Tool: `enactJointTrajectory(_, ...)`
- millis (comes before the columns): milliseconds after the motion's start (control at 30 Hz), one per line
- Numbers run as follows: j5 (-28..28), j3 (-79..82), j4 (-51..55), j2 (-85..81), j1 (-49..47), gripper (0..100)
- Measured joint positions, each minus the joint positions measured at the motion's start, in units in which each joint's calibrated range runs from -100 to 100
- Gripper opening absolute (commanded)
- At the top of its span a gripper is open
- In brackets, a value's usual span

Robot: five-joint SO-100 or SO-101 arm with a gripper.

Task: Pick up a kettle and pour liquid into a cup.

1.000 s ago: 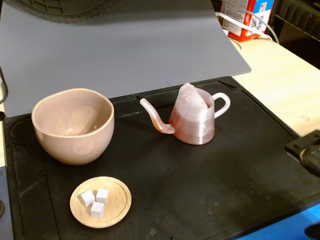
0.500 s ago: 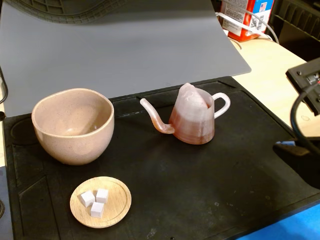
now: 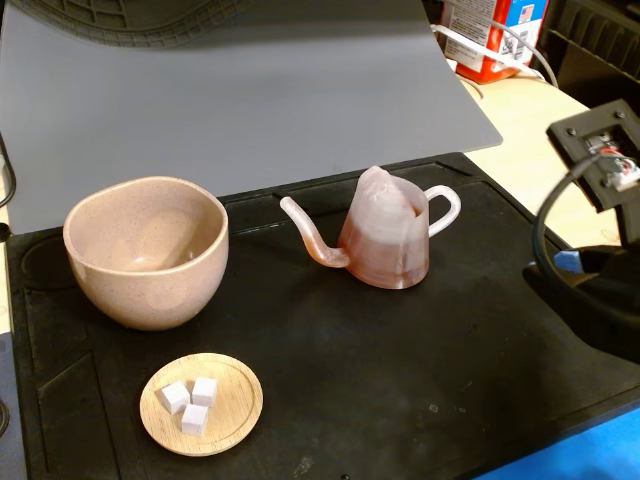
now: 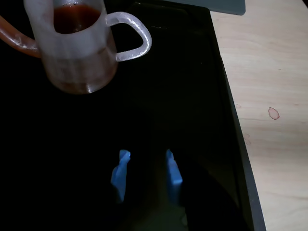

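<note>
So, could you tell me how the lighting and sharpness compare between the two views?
Fixed view: evenly lit, kettle and cup fairly sharp, soft shadows on the mat. Wrist view: the mat goes nearly black, the hand shows only as dim blue tips, and the kettle's top is cropped.

The fixed view looked down at an angle from the front across the desk (image 3: 520, 130), taking in most of the black mat (image 3: 400, 380). The wrist view looked down steeply, closer, past the end effector (image 4: 147, 155). Both shared the kettle (image 3: 385, 240) (image 4: 79, 57) and mat.
</note>
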Motion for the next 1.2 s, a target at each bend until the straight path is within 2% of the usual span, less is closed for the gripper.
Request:
enactJointTrajectory(100,2.5,-1.5,-0.5,3.1,-0.1,11)
enactJointTrajectory(233,4.9,-3.7,-12.3,11.7,-0.1,11)
enactJointTrajectory(333,5.2,-8.4,-16.5,17.7,-0.1,11)
enactJointTrajectory(533,5.2,-18.4,-17.1,28.2,-0.1,11)
enactJointTrajectory(667,6.8,-21.7,-17.1,32.1,-0.2,17)
enactJointTrajectory(1200,7.0,-35.4,-17.1,44.4,-2.6,17)
